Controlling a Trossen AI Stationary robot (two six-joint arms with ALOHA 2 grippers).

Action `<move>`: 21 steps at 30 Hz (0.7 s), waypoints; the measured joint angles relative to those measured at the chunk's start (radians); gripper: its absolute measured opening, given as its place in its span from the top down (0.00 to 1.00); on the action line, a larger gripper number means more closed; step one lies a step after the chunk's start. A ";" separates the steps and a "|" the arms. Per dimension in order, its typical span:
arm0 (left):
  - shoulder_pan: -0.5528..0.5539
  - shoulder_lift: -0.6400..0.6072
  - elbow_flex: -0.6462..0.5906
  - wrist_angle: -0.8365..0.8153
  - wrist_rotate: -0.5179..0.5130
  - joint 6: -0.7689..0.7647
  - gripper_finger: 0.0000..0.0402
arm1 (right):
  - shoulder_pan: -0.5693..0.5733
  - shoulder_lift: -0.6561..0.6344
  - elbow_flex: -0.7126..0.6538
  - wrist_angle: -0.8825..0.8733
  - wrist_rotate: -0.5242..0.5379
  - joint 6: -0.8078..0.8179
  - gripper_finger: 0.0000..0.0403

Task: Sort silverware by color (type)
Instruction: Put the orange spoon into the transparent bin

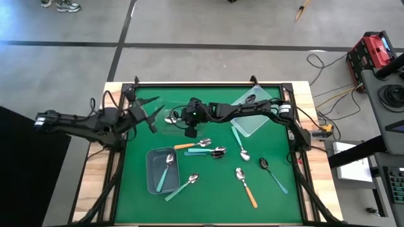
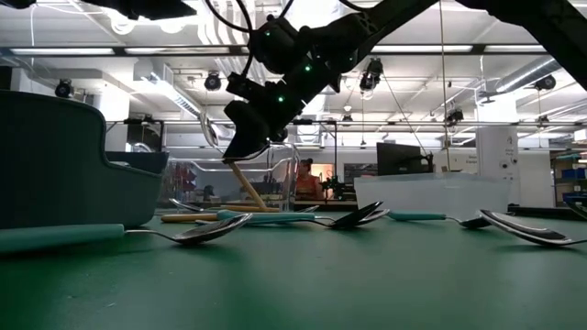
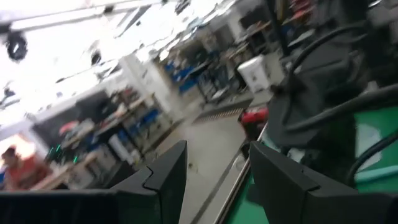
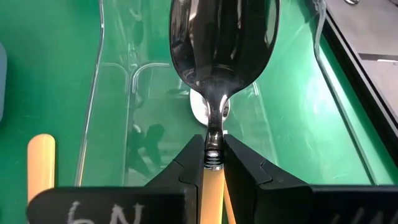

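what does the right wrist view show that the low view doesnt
Only the right wrist view: the right tool shut on the neck of the orange-handled spoon, directly above the clear bin, with another orange handle on the mat.

Only the low view: spoons lying across the mat such as the teal-handled spoon, and the room behind.

Both: the held spoon, the clear bin and part of the grey bin.
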 joint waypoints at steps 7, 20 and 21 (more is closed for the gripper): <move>0.057 0.046 0.000 -0.082 -0.012 -0.212 0.61 | 0.000 0.000 0.000 -0.001 0.000 -0.011 0.91; 0.153 0.160 0.000 -0.381 0.266 -0.754 0.61 | 0.000 0.000 0.000 0.000 0.008 -0.063 0.91; 0.155 0.166 0.000 -0.381 0.266 -0.761 0.61 | 0.000 0.000 0.000 0.000 0.008 -0.063 0.91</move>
